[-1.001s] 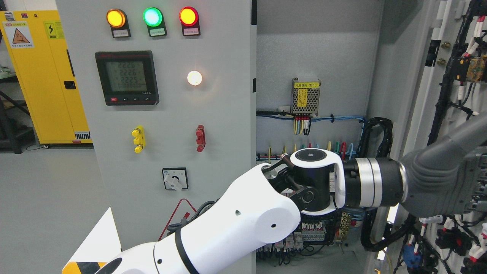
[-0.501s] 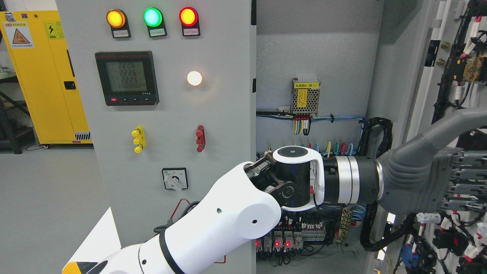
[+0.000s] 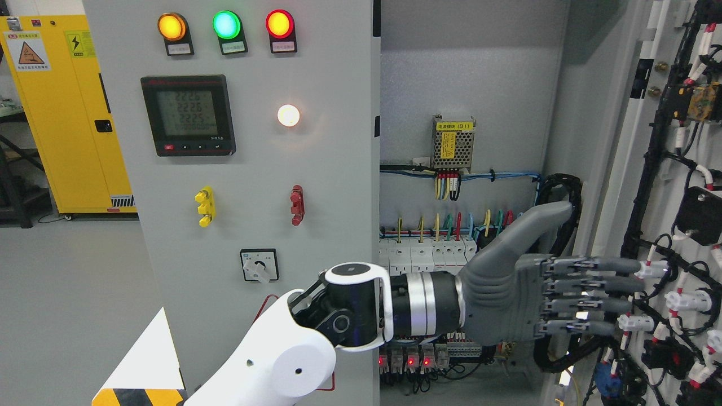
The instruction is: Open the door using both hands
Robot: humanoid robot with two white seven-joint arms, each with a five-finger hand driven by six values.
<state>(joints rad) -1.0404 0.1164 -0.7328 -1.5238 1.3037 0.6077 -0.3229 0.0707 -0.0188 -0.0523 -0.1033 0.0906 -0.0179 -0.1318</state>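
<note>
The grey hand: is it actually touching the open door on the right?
Cannot tell. In the head view the left hand is flat, its fingertips overlapping the wiring on the open door, but one angle shows neither contact nor gap.

Single head cam, close, facing fwd at cabinet point(image 3: 254, 169), left arm point(image 3: 316, 349) at bottom.

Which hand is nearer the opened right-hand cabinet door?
Left. The left hand, its arm entering from the lower left, reaches across with fingers extended toward the wiring on the opened right door. The right hand is out of view.
</note>
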